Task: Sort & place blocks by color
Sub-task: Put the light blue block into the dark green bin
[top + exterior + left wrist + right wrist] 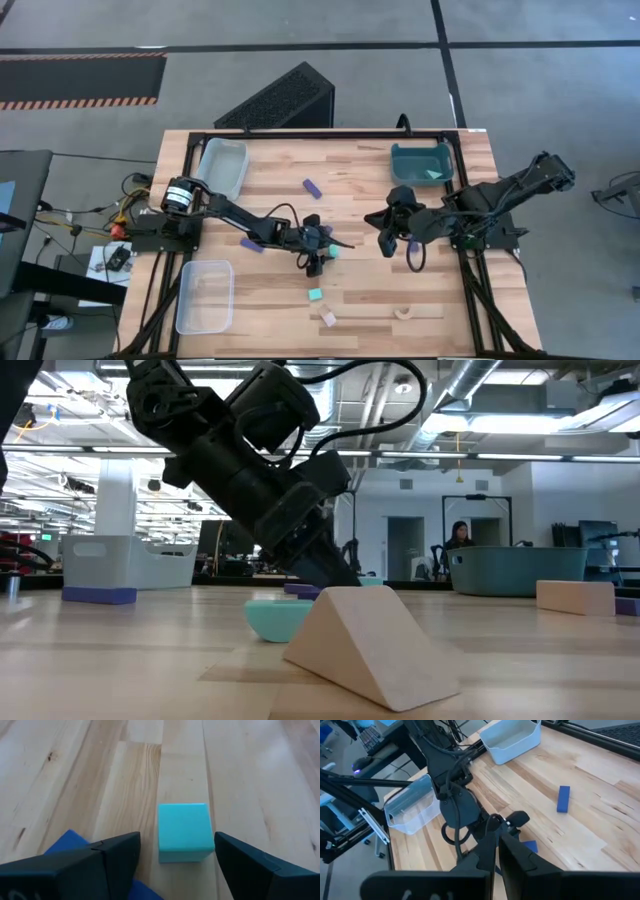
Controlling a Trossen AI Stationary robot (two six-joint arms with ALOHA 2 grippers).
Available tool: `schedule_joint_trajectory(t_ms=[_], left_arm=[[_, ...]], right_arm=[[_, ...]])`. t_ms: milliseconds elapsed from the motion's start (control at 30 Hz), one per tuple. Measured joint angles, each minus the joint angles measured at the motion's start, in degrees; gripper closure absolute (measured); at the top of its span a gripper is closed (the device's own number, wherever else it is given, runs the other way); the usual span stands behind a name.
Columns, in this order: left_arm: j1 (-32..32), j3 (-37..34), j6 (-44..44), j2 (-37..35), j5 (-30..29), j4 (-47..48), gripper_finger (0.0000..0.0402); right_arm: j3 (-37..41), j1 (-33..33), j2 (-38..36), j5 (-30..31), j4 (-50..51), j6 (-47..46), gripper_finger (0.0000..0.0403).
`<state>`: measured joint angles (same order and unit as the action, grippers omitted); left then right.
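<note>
The light wooden slatted table (350,200) is carrying two dark arms. The left gripper (175,865) is standing wide open around a light cyan cube (183,832) lying on the boards, fingers clear of it; a dark blue bar (70,842) is peeking out, half hidden behind one finger. The right gripper (498,845) is hanging mid-table, fingers slightly apart, empty. A pale tan wooden wedge (365,645) is blocking much of the low view.

A tan wedge (365,645) lies before a cyan block (277,619).
</note>
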<state>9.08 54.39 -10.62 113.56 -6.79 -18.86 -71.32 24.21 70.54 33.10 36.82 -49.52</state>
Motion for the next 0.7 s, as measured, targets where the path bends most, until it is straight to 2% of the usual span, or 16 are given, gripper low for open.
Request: schedule_joint_trajectory(t_ms=[133,400,500,700], left_arm=[[0.0,0.0,0.0,0.0,0.2,-0.4,0.0194],[-0.1,0.0,-1.2,-0.2,1.9,-1.4,0.0295],[-0.2,0.4,-3.5,-1.4,2.0,-1.2,0.0296],[-1.1,3.4,-2.3,-4.1,2.0,-1.0,0.0283]], right_arm=[[0.0,0.0,0.0,0.0,-0.5,-0.1,0.0355],[0.0,0.3,0.0,0.0,-0.6,-0.4,0.0355],[0.0,0.6,-0.4,0.0,3.7,-2.6,0.0355],[0.0,1.4,-2.3,0.1,12.8,-6.4,0.036]])
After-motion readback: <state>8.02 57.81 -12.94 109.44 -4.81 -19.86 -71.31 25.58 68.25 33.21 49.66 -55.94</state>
